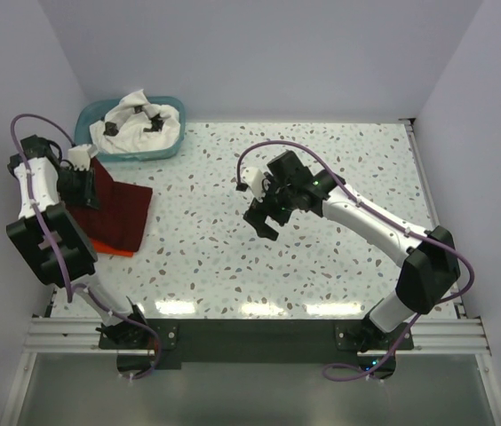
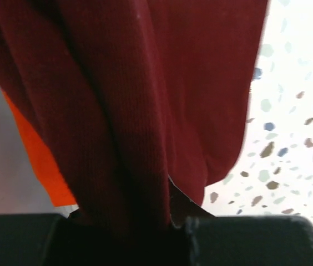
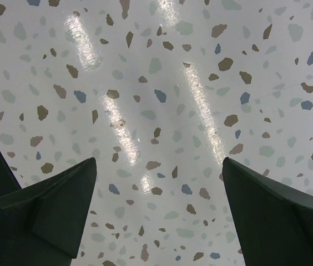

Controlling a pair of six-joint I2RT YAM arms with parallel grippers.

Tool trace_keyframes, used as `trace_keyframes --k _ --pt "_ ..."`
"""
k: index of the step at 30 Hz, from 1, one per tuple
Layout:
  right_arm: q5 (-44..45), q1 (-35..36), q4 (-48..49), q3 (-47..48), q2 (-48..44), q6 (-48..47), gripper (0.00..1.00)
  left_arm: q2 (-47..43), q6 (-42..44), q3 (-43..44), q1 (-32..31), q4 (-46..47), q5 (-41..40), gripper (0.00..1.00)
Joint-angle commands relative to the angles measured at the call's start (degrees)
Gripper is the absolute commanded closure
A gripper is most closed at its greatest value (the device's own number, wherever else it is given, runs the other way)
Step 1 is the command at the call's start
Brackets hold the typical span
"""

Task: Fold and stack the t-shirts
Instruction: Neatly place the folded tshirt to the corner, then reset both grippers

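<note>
Left pincer (image 1: 80, 185) pinches the maroon t-shirt (image 1: 119, 211), right pincer (image 3: 159, 162) gapes empty over the table (image 3: 156, 66); only the top view shows the white t-shirt (image 1: 139, 120) in its basket (image 1: 84, 118).

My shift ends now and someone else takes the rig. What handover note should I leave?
Left hand: shut on the dark maroon t-shirt, at the left side of the table.
Right hand: open, empty, above bare table near the middle.
Orange-red t-shirt: under the maroon one, only an edge showing.
White printed t-shirt: crumpled in the teal basket, far left corner.
Done: the stack looks begun, maroon over orange.
Left: finish the maroon fold and release it; fetch, fold and stack the white one.
</note>
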Motion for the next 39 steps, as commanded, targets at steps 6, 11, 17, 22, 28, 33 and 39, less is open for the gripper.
trace_keyframes --k 6,11,17,22,28,33,39 --pt "2.28 -0.14 -0.69 2.34 -0.28 -0.48 0.01 -2.48 1.25 -2.68 1.45 9.06 -10.0 0.16" --pt "2.81 -1.11 -0.87 2.68 -0.98 0.31 0.01 -6.87 1.07 -0.94 1.19 12.4 -11.67 0.0" --pt "0.88 -7.78 -1.74 4.44 -1.68 2.95 0.01 -8.28 -0.15 5.9 -3.38 13.9 -12.72 0.0" --pt "-1.66 -15.06 -1.57 5.24 -2.82 4.18 0.01 -7.58 -2.26 11.37 -12.24 13.98 -15.44 0.0" --pt "-4.48 -24.04 0.8 4.45 -3.0 8.48 0.01 -3.72 -7.53 16.37 -26.4 15.91 -16.77 0.0" --pt "-5.89 -28.88 5.45 1.38 -2.48 11.82 0.01 1.46 -14.91 16.13 -37.38 19.86 -14.22 0.0" --pt "-6.59 -31.08 12.57 -5.92 -0.98 14.63 0.01 4.9 -21.76 5.41 -46.18 29.62 -9.23 0.0"
